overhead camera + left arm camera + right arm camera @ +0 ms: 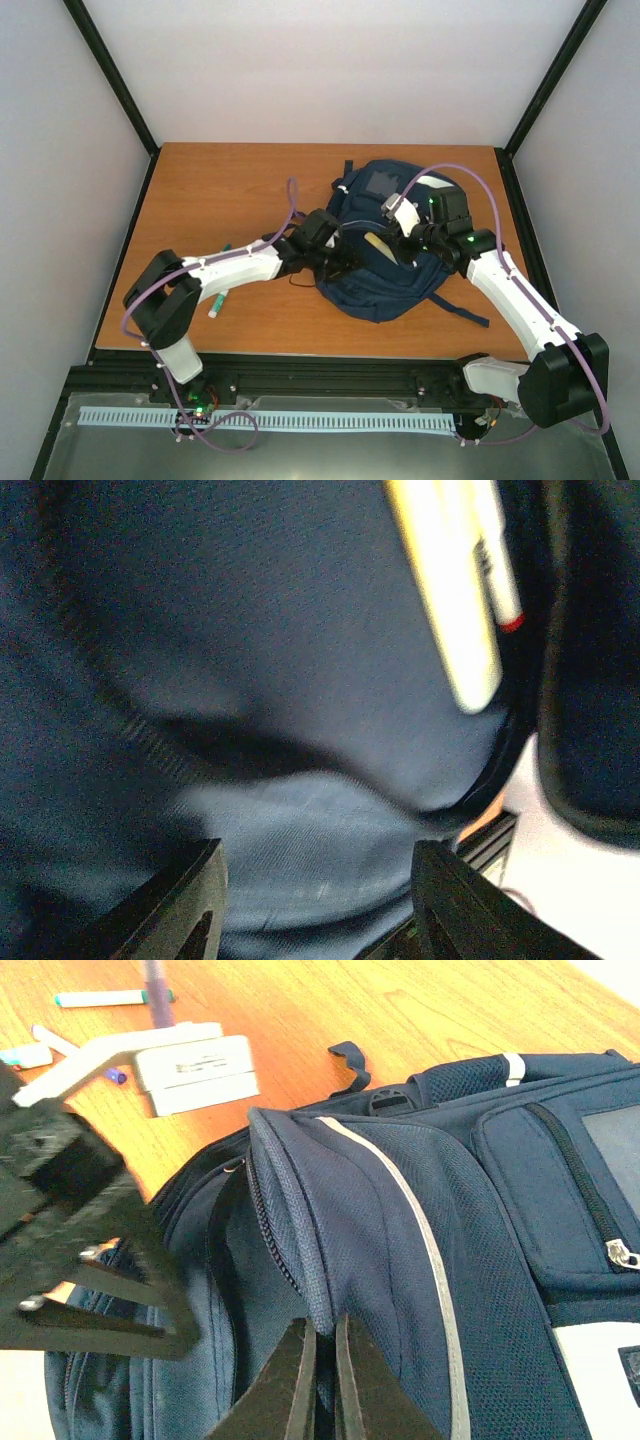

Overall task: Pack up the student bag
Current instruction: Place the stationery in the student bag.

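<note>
worktop (220, 200): wood, white walls (330, 70) around | bag (385, 285): by right edge, open room far left | my left end effector (315, 870): released | my right end effector (322, 1360): grasping bag rim

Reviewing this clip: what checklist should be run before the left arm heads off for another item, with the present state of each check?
1. Right claw pinched on the student bag at its opening edge: ok.
2. Bag mouth held open: ok.
3. Left claw open, nothing between its fingers: ok.
4. Yellow strip and white marker lying inside the bag: ok.
5. Everything packed: not ok, a teal marker and other items lie on the table.
6. Left arm's exit clear of the zipper edge: cannot tell.
</note>
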You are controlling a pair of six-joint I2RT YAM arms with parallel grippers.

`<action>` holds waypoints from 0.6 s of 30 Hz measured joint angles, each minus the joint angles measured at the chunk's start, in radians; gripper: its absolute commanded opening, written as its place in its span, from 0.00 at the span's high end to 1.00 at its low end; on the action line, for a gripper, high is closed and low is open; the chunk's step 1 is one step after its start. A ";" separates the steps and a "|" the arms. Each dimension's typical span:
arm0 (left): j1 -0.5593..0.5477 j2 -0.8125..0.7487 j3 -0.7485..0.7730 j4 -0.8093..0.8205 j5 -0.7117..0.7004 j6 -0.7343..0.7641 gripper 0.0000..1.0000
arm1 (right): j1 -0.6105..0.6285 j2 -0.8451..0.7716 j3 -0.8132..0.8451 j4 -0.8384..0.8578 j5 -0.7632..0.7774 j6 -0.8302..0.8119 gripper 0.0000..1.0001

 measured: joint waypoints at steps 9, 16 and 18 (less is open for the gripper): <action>-0.002 -0.156 -0.182 -0.126 -0.006 0.167 0.45 | -0.001 0.031 0.000 0.000 -0.002 -0.010 0.97; -0.003 -0.142 -0.172 -0.103 -0.031 0.175 0.49 | -0.001 0.056 0.000 0.000 0.002 -0.016 0.96; -0.003 -0.101 -0.120 -0.100 -0.034 0.179 0.49 | -0.001 0.056 0.000 0.000 0.005 -0.016 0.96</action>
